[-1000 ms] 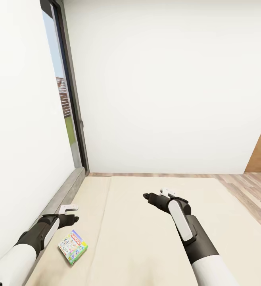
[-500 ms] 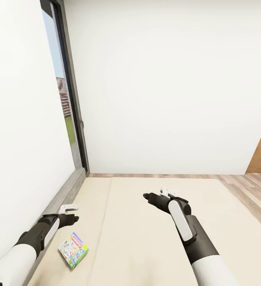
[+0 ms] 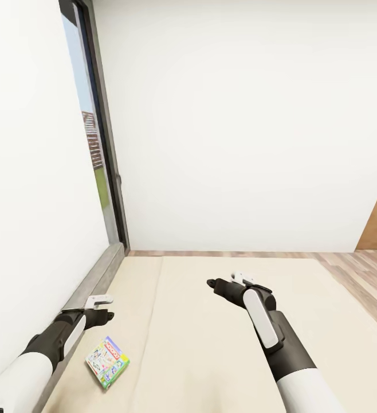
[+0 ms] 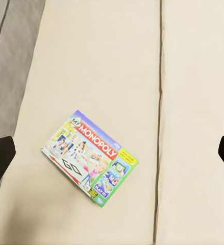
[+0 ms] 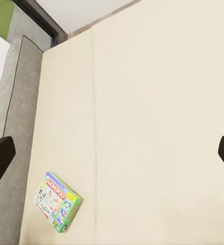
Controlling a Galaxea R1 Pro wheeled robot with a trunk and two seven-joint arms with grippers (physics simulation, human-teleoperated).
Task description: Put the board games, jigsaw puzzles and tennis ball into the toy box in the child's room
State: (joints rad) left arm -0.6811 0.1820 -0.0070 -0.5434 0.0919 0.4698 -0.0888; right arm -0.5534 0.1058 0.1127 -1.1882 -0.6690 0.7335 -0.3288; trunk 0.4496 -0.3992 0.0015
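I see one game (image 3: 107, 362) flat near the bed's (image 3: 200, 344) left edge, bare mattress all around; both arms hover above it, left fingers (image 3: 99, 299) and right fingers (image 3: 241, 277) spread.

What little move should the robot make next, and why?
Probably lower the left end effector onto the Monopoly board game. The box lies flat on the bed just below it, left of centre between open fingers in the left wrist view, ungrasped.

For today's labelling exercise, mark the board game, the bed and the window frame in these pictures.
board game (image 4: 91, 159), left wrist view: middle of the printed lid.
bed (image 3: 211, 355), head view: bare beige mattress between the two arms.
window frame (image 3: 105, 149), head view: dark upright bar beside the glass.
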